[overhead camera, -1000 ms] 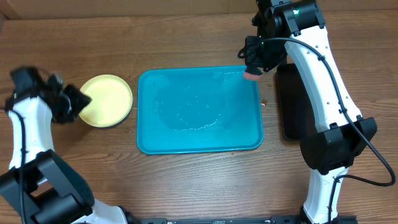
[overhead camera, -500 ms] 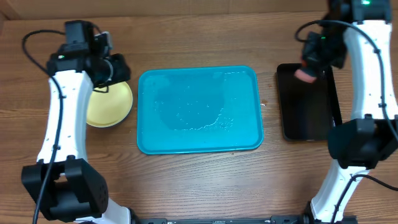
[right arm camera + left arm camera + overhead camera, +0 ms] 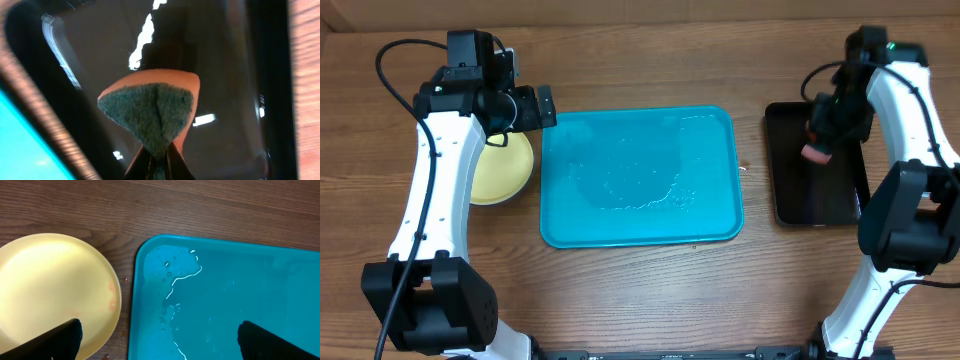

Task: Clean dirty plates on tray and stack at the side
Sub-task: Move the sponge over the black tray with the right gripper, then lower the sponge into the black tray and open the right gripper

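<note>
1. Plate (image 3: 498,178), pale yellow-green and round, lies flat on the wooden table (image 3: 640,290). It sits just left of the tray and outside it. In the overhead view the left arm covers its far part. Whether other plates lie under it cannot be told.
2. In the left wrist view the plate (image 3: 50,290) looks mostly clean, with a faint reddish mark near its right rim.
3. The turquoise tray (image 3: 640,215) sits in the middle of the table. A film of water with streaks and droplets shines on its floor, most clearly near the far-left corner (image 3: 170,280).
4. The left gripper (image 3: 525,110) hangs above the gap between the plate and the tray's far-left corner. Its fingers (image 3: 65,340) are spread wide with nothing between them, one over the plate's edge and the other over the tray.
5. The right gripper (image 3: 817,140) is over the narrow black tray (image 3: 820,205), which lies to the right of the turquoise tray and apart from it.
6. This gripper (image 3: 157,162) is pinched on a sponge (image 3: 150,107). The sponge is orange-pink with a dark green scouring face, and it hangs above the glossy black tray floor (image 3: 90,50).
</note>
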